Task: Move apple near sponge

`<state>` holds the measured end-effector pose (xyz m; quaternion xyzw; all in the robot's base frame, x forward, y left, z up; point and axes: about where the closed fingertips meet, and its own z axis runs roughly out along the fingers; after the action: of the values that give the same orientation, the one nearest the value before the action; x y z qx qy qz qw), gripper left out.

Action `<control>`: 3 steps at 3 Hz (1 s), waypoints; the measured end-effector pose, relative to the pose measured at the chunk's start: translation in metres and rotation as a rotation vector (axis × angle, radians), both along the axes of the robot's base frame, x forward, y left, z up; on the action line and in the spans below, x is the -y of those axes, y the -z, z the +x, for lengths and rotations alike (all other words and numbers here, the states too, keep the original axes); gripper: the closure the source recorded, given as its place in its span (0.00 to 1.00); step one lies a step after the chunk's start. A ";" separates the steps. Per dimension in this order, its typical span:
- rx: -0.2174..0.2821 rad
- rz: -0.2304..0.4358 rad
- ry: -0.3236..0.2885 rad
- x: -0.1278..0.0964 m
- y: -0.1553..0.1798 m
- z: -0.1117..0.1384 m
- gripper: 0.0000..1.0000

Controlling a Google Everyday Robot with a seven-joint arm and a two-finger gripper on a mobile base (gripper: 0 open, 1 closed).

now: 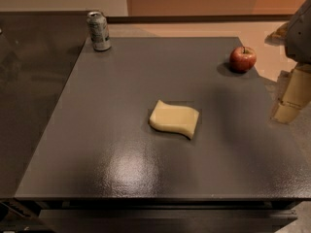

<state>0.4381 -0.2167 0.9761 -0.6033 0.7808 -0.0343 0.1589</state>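
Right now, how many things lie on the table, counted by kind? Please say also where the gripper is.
apple: 1
sponge: 1
can: 1
Total: 3 on the table
The gripper hangs at the table's right edge, apart from the apple.

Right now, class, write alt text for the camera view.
A round red apple sits far right on a grey tabletop, apart from the pale yellow wavy sponge at centre. The beige end effector hangs beyond the right edge.
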 end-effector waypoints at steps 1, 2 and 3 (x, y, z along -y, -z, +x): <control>0.000 0.000 0.000 0.000 0.000 0.000 0.00; 0.030 0.017 0.038 0.011 -0.005 0.011 0.00; 0.064 0.070 0.089 0.031 -0.005 0.038 0.00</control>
<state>0.4759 -0.2480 0.9812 -0.5606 0.8021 -0.0334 0.2033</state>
